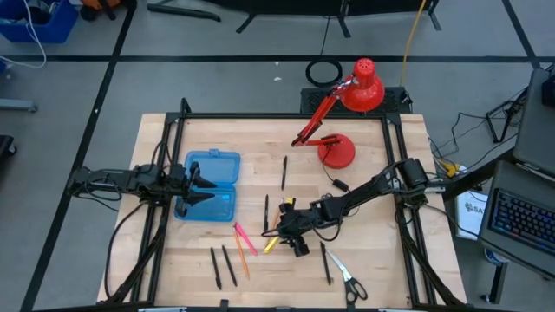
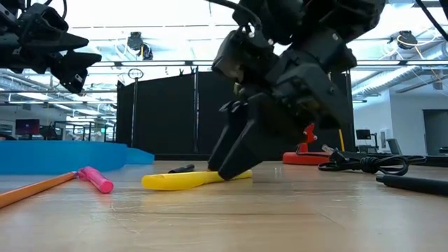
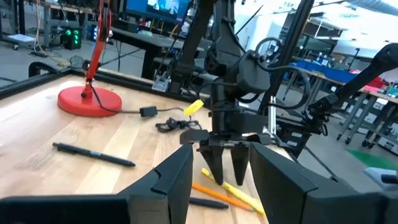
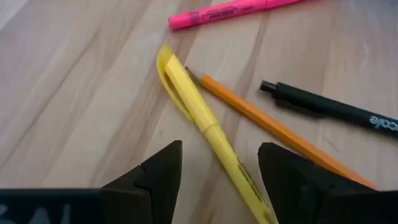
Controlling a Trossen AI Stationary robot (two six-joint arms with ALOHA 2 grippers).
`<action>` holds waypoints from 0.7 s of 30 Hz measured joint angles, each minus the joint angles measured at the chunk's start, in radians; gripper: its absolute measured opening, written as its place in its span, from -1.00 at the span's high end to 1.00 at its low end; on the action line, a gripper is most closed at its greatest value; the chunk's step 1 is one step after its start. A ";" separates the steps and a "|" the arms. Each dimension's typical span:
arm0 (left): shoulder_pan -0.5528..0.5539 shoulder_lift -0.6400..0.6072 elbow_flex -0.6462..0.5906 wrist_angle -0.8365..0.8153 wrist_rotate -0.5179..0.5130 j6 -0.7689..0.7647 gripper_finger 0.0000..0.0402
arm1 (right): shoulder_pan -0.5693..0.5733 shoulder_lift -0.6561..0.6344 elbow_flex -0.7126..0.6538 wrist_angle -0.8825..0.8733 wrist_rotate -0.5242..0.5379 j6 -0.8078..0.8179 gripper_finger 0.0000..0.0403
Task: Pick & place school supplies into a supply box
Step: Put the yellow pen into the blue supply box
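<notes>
A yellow highlighter (image 4: 199, 112) lies flat on the wooden table beside an orange pencil (image 4: 273, 127), a black pen (image 4: 329, 107) and a pink highlighter (image 4: 230, 11). My right gripper (image 4: 219, 155) is open and slants down low over the yellow highlighter (image 2: 183, 180), one finger on either side of its barrel; no touch shows. The blue supply box (image 1: 224, 165) sits at the table's left. My left gripper (image 1: 206, 184) hovers open above it, holding nothing. More black pens (image 1: 217, 267) and scissors (image 1: 349, 279) lie near the front edge.
A red desk lamp (image 1: 347, 130) stands at the far right with its black cable (image 1: 334, 184) trailing toward my right arm. Single black pens (image 1: 284, 172) lie mid-table. The black frame rails (image 1: 260, 116) border the table.
</notes>
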 joint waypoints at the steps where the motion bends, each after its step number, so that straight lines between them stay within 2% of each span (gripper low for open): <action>1: 0.000 0.000 0.000 0.001 -0.005 0.000 0.20 | 0.000 -0.001 0.000 0.001 0.000 0.000 0.01; 15: 0.000 0.000 0.000 -0.005 -0.024 0.000 0.20 | -0.024 0.054 0.005 0.054 -0.067 0.060 0.03; 21: 0.000 0.000 0.000 -0.009 -0.024 0.000 0.20 | -0.031 0.068 0.005 0.061 -0.101 0.062 0.22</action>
